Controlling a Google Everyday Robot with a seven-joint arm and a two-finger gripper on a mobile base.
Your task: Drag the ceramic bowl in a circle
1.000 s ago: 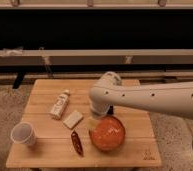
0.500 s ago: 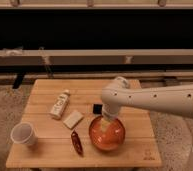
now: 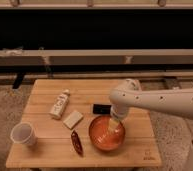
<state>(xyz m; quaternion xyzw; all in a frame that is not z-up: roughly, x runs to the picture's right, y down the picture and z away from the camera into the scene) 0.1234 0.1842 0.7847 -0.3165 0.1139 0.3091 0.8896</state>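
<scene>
The ceramic bowl [image 3: 106, 134] is wide, shallow and orange-red. It sits on the wooden table [image 3: 45, 150] near the front edge, right of centre. My white arm comes in from the right and bends down over the bowl. The gripper [image 3: 112, 126] reaches down into the bowl at its far right side, close to the rim.
A white cup [image 3: 22, 134] stands at the front left. A small white bottle [image 3: 59, 104] lies at the back left, with a pale flat packet [image 3: 73, 119] beside it. A dark red chili [image 3: 77, 143] lies left of the bowl. A black object [image 3: 101, 108] lies behind the bowl.
The arm has swung to the right and its wrist now stands over the right side of the bowl. The bowl has not moved.
</scene>
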